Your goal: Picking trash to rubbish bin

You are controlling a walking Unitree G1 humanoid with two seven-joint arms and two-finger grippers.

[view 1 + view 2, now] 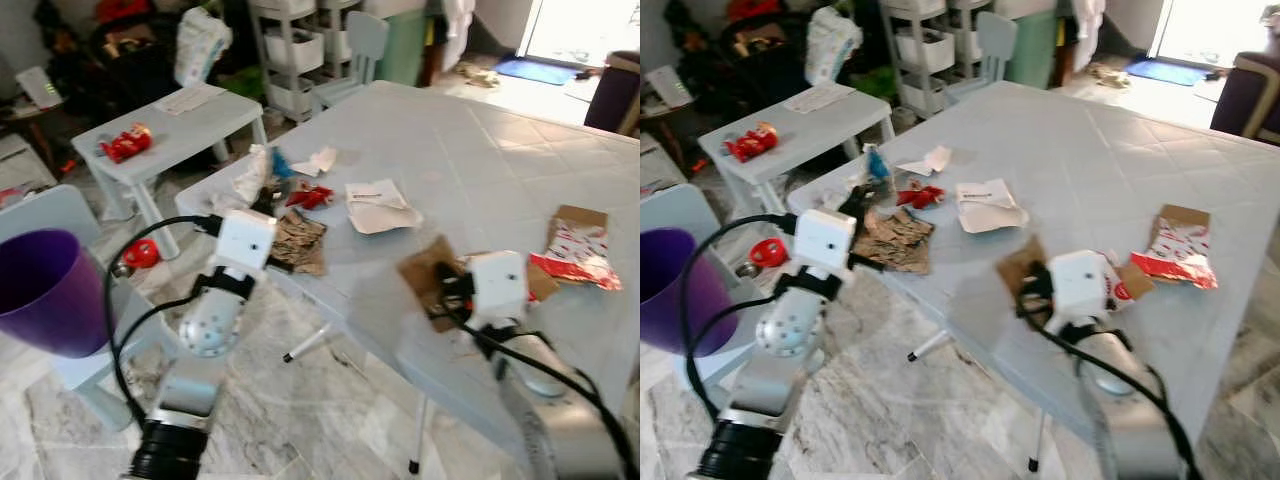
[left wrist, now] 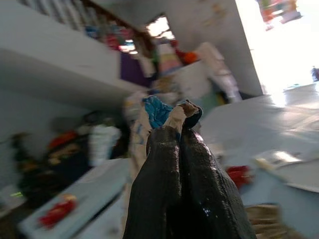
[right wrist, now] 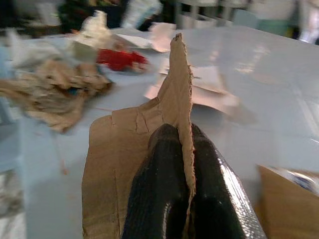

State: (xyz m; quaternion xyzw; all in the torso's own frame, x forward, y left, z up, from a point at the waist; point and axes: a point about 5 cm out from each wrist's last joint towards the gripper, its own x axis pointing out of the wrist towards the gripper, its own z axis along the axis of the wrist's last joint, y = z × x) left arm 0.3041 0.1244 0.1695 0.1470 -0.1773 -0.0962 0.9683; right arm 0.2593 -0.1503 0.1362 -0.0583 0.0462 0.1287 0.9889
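Up close, torn brown cardboard [image 3: 164, 124], creased

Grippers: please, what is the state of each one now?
Left gripper: closed on a small scrap.
Right gripper: closed on a piece of cardboard.

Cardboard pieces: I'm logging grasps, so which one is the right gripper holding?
The flat brown cardboard at the table's near edge, clamped in the right gripper, not the piece under the red wrapper.
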